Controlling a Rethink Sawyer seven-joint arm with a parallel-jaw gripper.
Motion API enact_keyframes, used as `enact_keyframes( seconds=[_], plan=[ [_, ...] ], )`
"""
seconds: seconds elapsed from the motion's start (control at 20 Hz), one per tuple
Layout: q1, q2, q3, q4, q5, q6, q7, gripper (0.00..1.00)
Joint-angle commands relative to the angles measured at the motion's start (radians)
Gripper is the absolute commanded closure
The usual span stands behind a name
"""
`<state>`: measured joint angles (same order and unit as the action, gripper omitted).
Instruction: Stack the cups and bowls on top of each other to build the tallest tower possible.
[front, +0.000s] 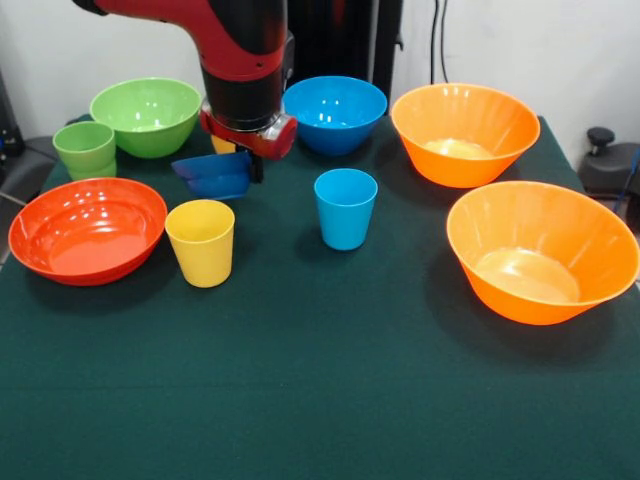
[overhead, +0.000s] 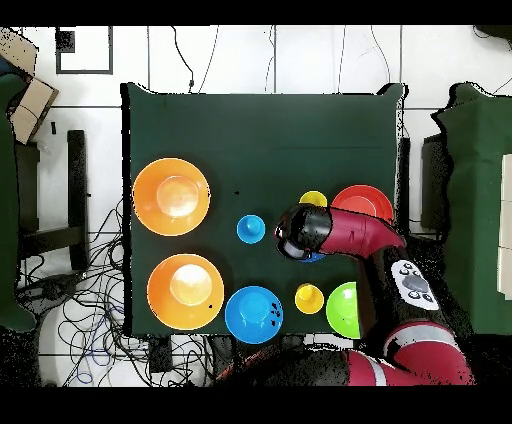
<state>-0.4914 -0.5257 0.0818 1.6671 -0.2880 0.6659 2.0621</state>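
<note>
1. Dark green cloth covers the table (front: 330, 400), with a pale wall behind it and loose cables on the floor beside it.
2. Sawyer's red and black arm (front: 240, 50) comes down over the table's far left part, its gripper (front: 240, 165) low above the cloth.
3. At the gripper hangs a small dark blue bowl (front: 215, 175), tilted and clear of the cloth; the fingers appear closed on its rim, though the wrist hides most of them.
4. Just near of it stand a yellow cup (front: 201, 242) and, to the right, a light blue cup (front: 345, 208), both upright and apart.
5. Left: a red-orange bowl (front: 88, 230), a green cup (front: 85, 150), a green bowl (front: 146, 116).
6. Far centre: a light blue bowl (front: 335, 113).
7. Right: two large orange bowls (front: 465, 133) (front: 542, 250), well apart from the cups.
8. Overhead, a second yellow cup (overhead: 309, 298) shows beside the arm.
</note>
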Motion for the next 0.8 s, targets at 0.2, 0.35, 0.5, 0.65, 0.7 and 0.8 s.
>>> enact_keyframes(
  seconds=[0.2, 0.35, 0.5, 0.65, 0.7, 0.8],
  plan=[
    [-0.053, -0.055, 0.069, 0.09, -0.046, -0.211, 0.003, 1.0],
    [-0.048, -0.06, 0.067, 0.073, -0.04, -0.196, -0.002, 1.0],
    [-0.038, -0.061, 0.063, 0.049, -0.032, -0.172, -0.005, 1.0],
    [-0.034, -0.063, 0.064, 0.026, -0.023, -0.145, -0.009, 1.0],
    [-0.03, -0.064, 0.065, 0.011, -0.019, -0.131, -0.01, 1.0],
    [-0.028, -0.061, 0.066, -0.003, -0.015, -0.119, -0.011, 1.0]
  ],
)
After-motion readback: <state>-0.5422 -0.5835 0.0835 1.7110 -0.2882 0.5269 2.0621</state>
